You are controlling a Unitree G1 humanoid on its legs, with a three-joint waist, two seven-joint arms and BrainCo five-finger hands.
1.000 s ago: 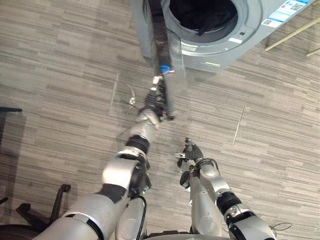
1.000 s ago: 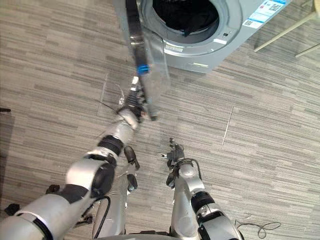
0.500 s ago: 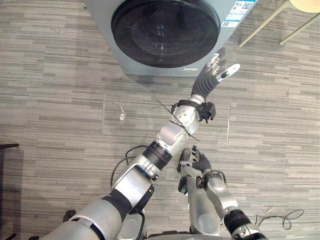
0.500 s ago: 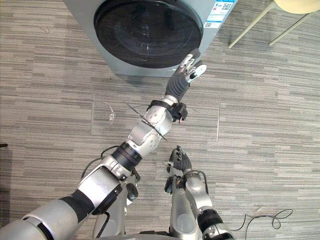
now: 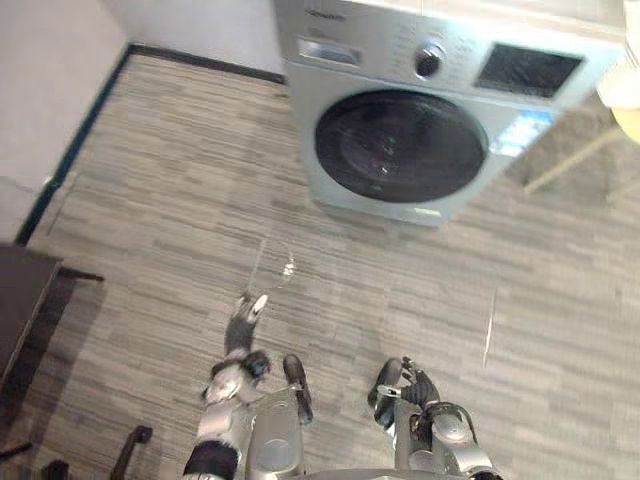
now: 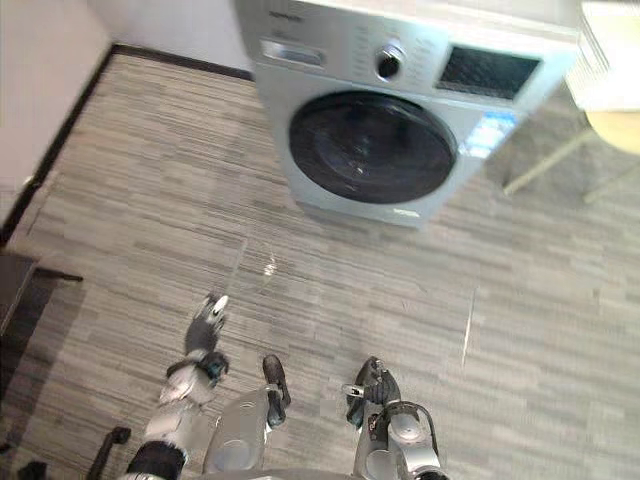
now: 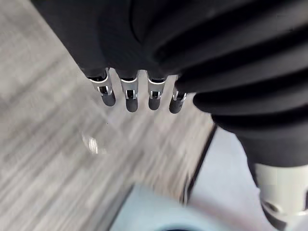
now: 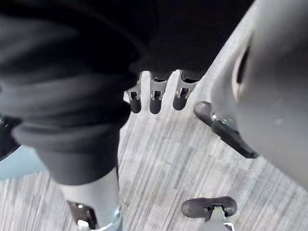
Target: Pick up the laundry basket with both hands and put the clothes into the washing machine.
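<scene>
Two hands, both low and both empty, that's the picture right now. The left hand (image 5: 243, 318) hangs out in front at the robot's lower left, over the grey plank floor (image 5: 150, 200). The left wrist view shows its fingers (image 7: 131, 96) in a straight, even row with nothing between them. The right hand (image 5: 408, 383) sits closer in, down at the lower right. Its fingers (image 8: 155, 101) are relaxed and point loosely at the floor, and they hold nothing either.

Up ahead stands the washing machine (image 5: 390, 60), silver-grey, facing the robot and well apart from both hands. Its round door (image 5: 400, 146) is closed. The glass is dark, and what lies behind it cannot be made out. Above the door sit a control knob (image 5: 429, 62) and a dark display panel (image 5: 527, 70), with the drawer (image 5: 330, 50) off to the left.

The left hand lines up roughly with the machine's left edge, and the right hand sits under its middle. A broad stretch of bare floor lies between hands and machine, with a small pale glint (image 5: 287, 268) on the planks just beyond the left fingertips.

Off to the robot's right, a pale chair leg (image 5: 570, 160) slants beside the machine. At the far left, a dark table edge (image 5: 20, 300) cuts in below the white wall (image 5: 50, 60).
</scene>
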